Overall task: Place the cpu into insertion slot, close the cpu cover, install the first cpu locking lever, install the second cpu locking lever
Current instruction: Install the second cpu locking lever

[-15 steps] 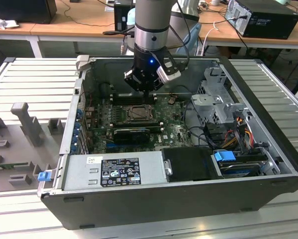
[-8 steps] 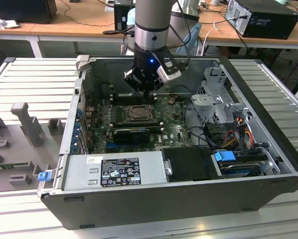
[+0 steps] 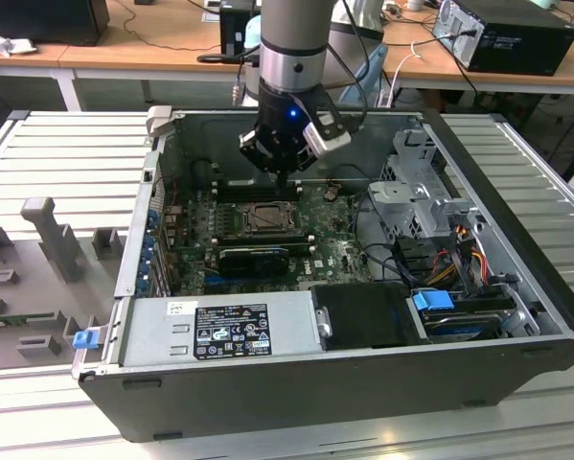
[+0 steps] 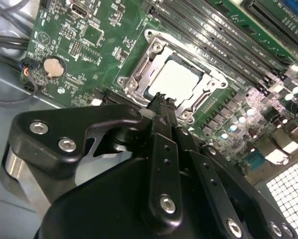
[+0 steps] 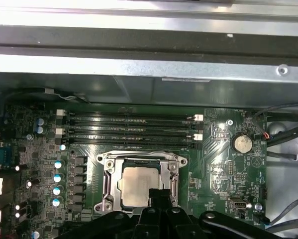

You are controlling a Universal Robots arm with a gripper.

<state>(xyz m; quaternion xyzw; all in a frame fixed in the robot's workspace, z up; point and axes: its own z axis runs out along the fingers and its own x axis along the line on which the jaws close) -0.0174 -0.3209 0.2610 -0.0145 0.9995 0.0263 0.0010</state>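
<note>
Pale silver cpu seated in the insertion slot, gripper poised at the socket's edge.

Green motherboard lies inside one open dark tower case on a ribbed metal counter. The cpu cover lies down around the chip, its window framing the metal top; same in the first wrist view, cpu inside cover. Jaws together, tips just over the cover's near rim; whether they touch it, cannot tell. Exterior view: gripper hangs above the slot, blue light on the wrist. Count: one round coin cell; more than four long memory slots, white latches at their ends; one power supply carrying one black label and one white, print too small to read. Board lettering unreadable.
</note>
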